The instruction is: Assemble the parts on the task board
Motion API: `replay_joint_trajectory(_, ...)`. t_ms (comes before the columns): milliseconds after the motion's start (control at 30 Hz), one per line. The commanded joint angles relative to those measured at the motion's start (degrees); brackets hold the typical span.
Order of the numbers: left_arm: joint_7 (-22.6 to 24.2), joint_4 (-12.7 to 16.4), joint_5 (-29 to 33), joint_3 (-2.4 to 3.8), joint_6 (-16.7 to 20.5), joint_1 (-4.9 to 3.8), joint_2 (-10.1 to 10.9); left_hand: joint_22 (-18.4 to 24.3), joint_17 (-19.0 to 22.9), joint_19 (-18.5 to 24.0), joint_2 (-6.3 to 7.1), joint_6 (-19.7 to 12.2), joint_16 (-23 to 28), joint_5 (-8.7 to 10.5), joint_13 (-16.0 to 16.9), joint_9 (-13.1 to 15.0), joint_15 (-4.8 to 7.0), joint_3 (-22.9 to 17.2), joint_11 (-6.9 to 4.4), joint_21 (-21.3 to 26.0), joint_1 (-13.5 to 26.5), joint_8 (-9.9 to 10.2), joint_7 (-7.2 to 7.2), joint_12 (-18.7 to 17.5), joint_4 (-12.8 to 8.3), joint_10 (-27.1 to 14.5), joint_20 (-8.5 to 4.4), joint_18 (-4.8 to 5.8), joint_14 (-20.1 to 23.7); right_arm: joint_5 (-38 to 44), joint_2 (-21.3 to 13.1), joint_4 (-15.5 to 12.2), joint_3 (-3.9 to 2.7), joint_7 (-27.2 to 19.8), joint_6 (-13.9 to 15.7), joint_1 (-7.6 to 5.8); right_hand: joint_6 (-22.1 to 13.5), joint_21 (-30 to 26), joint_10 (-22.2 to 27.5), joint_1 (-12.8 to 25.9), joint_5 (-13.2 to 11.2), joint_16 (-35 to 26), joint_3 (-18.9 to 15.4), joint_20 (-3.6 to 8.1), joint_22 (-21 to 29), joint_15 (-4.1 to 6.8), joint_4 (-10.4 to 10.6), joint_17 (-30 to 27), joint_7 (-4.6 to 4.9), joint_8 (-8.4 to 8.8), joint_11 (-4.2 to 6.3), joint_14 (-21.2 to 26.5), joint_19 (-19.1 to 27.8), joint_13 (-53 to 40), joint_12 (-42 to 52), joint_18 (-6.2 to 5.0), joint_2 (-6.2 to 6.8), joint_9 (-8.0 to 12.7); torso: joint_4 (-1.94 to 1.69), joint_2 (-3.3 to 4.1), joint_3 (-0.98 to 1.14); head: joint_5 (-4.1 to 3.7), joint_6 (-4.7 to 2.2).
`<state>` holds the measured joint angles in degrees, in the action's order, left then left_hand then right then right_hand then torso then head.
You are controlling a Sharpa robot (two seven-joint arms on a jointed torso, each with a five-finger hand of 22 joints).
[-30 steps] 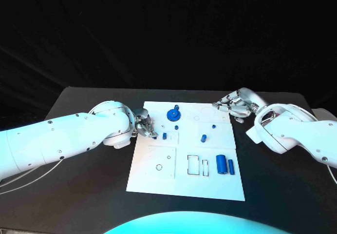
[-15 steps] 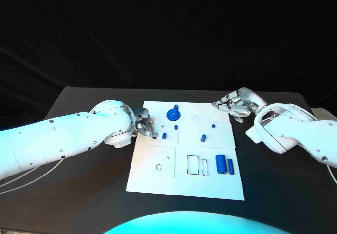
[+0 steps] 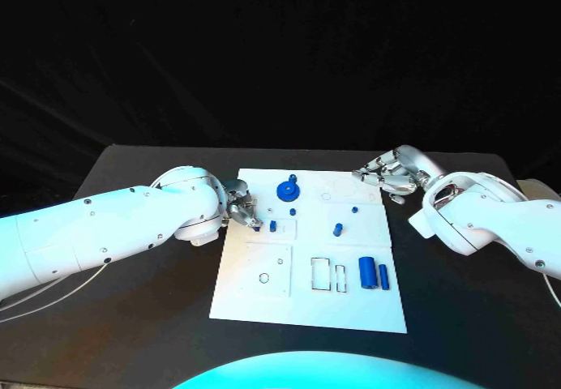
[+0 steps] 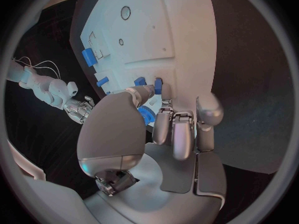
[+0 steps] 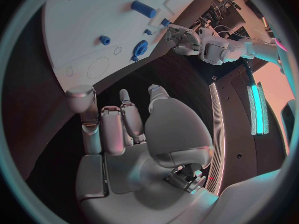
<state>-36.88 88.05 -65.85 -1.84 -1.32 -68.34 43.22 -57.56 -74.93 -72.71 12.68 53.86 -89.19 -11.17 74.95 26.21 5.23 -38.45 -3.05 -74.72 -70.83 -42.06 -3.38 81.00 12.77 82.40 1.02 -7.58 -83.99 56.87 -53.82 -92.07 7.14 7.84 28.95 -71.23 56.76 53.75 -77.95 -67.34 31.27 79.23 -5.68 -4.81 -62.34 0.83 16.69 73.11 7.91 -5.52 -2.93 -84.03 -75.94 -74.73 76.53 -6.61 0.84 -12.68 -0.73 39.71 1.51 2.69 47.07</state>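
Observation:
The white task board [image 3: 310,308] lies mid-table. On its far half stand a blue gear-shaped part [image 3: 288,191], a small peg [image 3: 293,212] and another peg [image 3: 338,228]. Two small blue pieces [image 3: 274,226] lie by the board's left edge. My left hand [image 3: 240,206] hangs over that edge with its fingertips [image 4: 163,107] down beside those pieces [image 4: 158,85]. Whether it pinches one is hidden. A blue cylinder [image 3: 367,273] and a blue bar [image 3: 383,277] lie on the near right. My right hand [image 3: 391,173] hovers off the far right corner, fingers [image 5: 112,124] curled in on nothing.
Outlined recesses [image 3: 322,273] and small holes [image 3: 264,278] mark the board's near half. Black table [image 3: 140,316] surrounds the board on all sides. My left forearm [image 3: 105,235] stretches across the table's left side, the right forearm [image 3: 491,219] across its right.
My left hand has crept very slightly toward the far side of the board. The parts and the right hand stay where they were.

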Motion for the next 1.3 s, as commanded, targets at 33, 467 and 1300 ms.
replay_joint_trajectory(33, -0.22, 0.13, 0.59, -0.23, -1.49, 0.30, -0.43, -0.18, -13.80, -0.42, -0.28, 3.43, -0.25, -0.20, 0.07, -0.05, 0.59, 0.17, -0.15, -0.33, 0.99, 0.03, 3.01, 0.16, 0.53, 0.14, 0.00, 1.21, -5.69, -0.33, -0.01, -0.07, 0.00, -0.98, 0.39, 0.03, -0.08, -0.10, 0.39, 0.49, 0.21, -0.10, -0.36, 0.03, -0.05, 0.44, -0.01, 0.09, -0.16, -0.35, -0.11, -2.28, 0.06, 0.00, -0.19, -0.62, -0.24, -0.08, -0.02, 0.04, -0.02, 0.02, 0.02)
replay_joint_trajectory(467, -0.64, -0.02, 0.63, -0.22, -1.22, 0.30, -0.58, -0.49, -13.91, -0.58, -0.54, 4.43, -0.30, -0.08, 0.54, -0.10, 0.82, 5.86, -0.40, -0.44, 3.96, 0.45, 3.36, 0.24, 3.43, 0.31, -0.28, 1.29, -5.71, -0.67, -0.02, -0.05, 0.00, -1.53, 0.94, 0.03, -0.12, 0.14, 0.30, 0.48, 0.26, 0.02, -0.35, 0.03, -0.25, 0.44, -0.04, 0.29, -0.16, -0.34, -0.11, -2.33, -0.06, -0.11, -0.08, -0.56, -0.39, -0.08, 0.01, 0.01, -0.02, -0.07, 0.10)
replay_joint_trajectory(1300, -1.36, -0.51, -0.31, -0.21, -1.63, 0.30, -0.58, -0.62, -14.06, -0.64, -2.20, 4.83, -0.37, -0.30, 1.20, -0.28, 1.00, 9.61, -0.65, -0.46, 1.80, 1.07, 3.64, 0.41, 3.09, 0.56, -0.37, 1.32, -5.75, -0.68, -0.10, -0.09, 0.00, -1.32, 0.84, 0.02, -0.12, 0.14, 0.30, 0.48, 0.26, 0.02, -0.35, 0.03, -0.25, 0.44, -0.04, 0.29, -0.16, -0.34, -0.11, -2.33, -0.06, -0.11, -0.08, -0.56, -0.39, -0.08, -0.03, 0.02, -0.06, -0.14, 0.19)
